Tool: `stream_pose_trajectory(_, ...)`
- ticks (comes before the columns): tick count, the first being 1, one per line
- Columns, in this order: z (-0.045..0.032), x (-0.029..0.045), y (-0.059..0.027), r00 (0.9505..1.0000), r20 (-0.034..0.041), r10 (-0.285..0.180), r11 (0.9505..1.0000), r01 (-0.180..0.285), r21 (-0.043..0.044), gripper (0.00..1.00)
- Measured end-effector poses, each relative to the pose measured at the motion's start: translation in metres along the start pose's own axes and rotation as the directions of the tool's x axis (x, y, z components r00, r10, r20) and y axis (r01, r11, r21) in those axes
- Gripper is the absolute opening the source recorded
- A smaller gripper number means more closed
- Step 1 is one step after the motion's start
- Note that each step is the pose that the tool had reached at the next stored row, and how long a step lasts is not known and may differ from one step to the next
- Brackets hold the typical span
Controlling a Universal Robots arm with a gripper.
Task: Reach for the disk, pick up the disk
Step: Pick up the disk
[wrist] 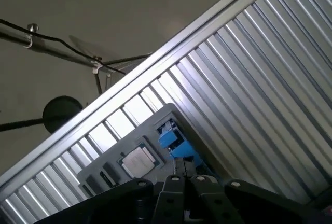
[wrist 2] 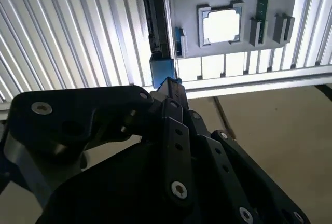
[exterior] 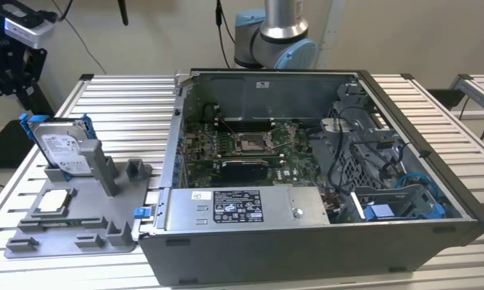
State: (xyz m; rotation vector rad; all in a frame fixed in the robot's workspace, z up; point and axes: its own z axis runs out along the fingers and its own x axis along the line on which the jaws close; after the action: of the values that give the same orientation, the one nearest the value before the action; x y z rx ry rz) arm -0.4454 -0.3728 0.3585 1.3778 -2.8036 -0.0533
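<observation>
Exterior view: disk (exterior: 63, 145) stands in holder (exterior: 80, 232) on slatted table (exterior: 125, 103); beige wall (exterior: 161, 36).

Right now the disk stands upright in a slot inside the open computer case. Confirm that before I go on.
Not quite. The disk does stand upright in a slot, but that slot is in the grey holder outside the open computer case, off to the exterior view's left of it, not inside it. The exterior view shows this.
</observation>
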Motion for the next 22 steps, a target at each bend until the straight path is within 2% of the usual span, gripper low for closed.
stream_pose_trajectory(4,0.0,0.0,0.0,0.9973,-0.0025,-0.073,0.9973,0.073,0.0004,0.0)
stream_pose_trajectory(8,0.0,0.0,0.0,0.9893,-0.0023,-0.146,0.9893,0.146,0.0052,0.0)
stream_pose_trajectory(13,0.0003,-0.0001,-0.0001,0.9738,0.0004,-0.227,0.9737,0.227,0.0154,0.0)
stream_pose_trajectory(22,0.0003,-0.0011,-0.0014,0.9443,-0.0018,-0.329,0.9442,0.329,0.0183,0.0)
